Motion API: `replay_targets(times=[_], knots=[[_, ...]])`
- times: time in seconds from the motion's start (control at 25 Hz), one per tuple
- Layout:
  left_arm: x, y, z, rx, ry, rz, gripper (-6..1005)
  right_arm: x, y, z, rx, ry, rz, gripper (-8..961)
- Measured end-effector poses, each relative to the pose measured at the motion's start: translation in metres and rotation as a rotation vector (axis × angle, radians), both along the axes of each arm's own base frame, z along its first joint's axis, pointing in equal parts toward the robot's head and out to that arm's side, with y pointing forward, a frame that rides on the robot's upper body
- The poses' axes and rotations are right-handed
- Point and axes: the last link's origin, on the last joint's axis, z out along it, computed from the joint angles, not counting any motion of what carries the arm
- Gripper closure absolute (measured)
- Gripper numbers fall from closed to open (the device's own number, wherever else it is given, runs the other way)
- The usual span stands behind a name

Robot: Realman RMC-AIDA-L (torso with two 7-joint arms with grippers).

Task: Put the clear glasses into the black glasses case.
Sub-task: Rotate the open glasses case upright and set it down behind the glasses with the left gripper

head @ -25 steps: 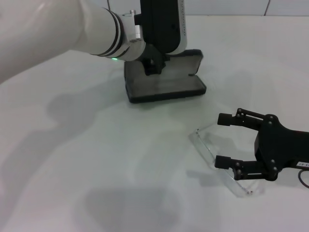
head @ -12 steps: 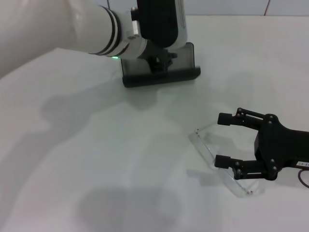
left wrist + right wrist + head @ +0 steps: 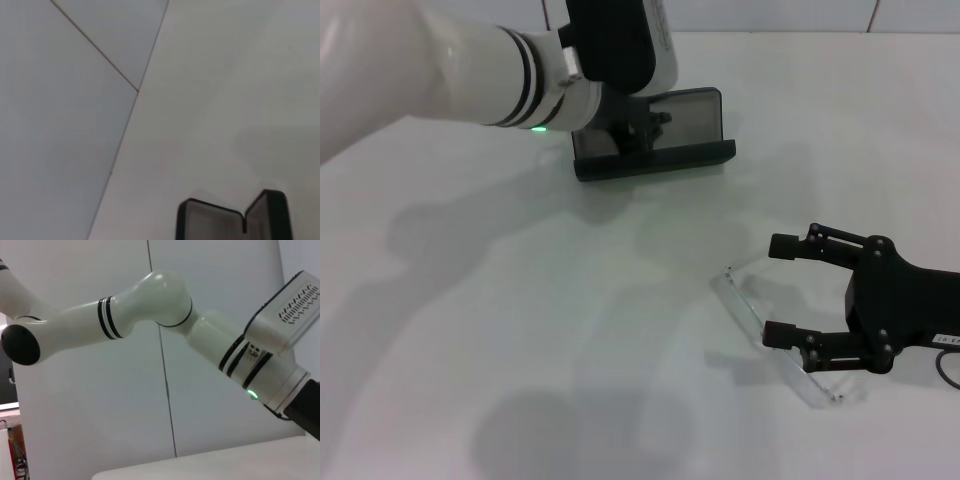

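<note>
White surface [image 3: 520, 330] filling the frame, open black case [image 3: 655, 145] resting on it at upper centre, clear glasses [image 3: 770, 335] lying at lower right

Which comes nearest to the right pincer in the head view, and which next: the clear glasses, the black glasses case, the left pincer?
1. Clear glasses: beneath the right pincer's open fingers, near right.
2. Black glasses case: far centre, open.
3. Left pincer: at the case, too close to rank apart from it.

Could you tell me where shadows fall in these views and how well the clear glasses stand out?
Head view: soft arm shadows spread across the white table; the clear glasses show only as faint edges by the right claw. Left wrist view: even light, black glasses case crisp.
</note>
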Motion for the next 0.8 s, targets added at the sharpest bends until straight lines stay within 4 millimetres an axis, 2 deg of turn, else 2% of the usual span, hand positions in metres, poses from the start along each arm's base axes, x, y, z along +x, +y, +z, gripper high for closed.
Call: replay_targets(times=[0.2, 0.8], knots=[[-0.012, 0.0, -0.005, -0.009, 0.019, 0.031, 792, -0.001, 0.0, 0.0, -0.003, 0.002, 0.002, 84], [-0.022, 0.0, -0.012, -0.019, 0.034, 0.054, 782, 0.0, 0.0, -0.001, 0.0, 0.0, -0.004, 84]])
